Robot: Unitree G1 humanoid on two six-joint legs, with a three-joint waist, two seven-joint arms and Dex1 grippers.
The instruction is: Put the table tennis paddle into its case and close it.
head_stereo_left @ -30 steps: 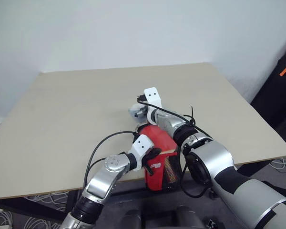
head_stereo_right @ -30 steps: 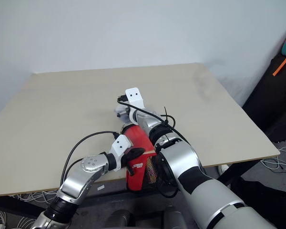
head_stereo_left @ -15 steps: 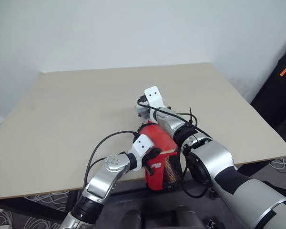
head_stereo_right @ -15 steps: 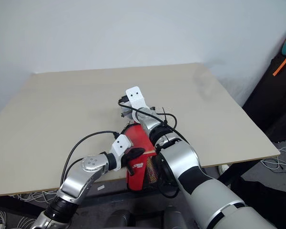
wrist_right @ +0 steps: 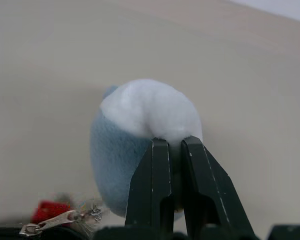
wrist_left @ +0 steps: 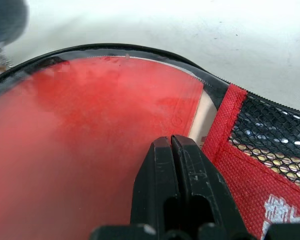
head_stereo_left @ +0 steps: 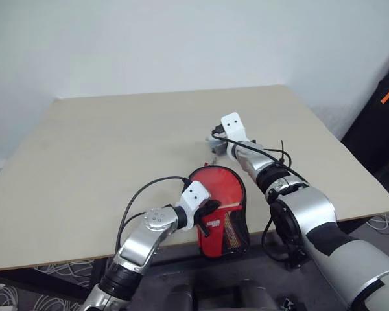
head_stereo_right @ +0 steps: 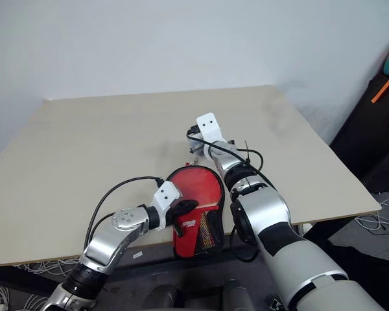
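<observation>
While zipped, one case (head_stereo_left: 218, 194), one paddle (wrist_left: 90, 135) inside.

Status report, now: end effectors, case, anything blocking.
Left end effector shut, pinning the case at table edge. Right end effector shut on the zipper's fluffy charm. Paddle inside case. No obstruction seen.

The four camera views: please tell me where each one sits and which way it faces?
Left and right eye views: on the head, looking down over both arms at the table and the case.
Left wrist view: along the left gripper, shut on the case's clear panel, the table tennis paddle inside.
Right wrist view: along the right gripper, shut on a white-and-blue plush charm.
All share the case.
</observation>
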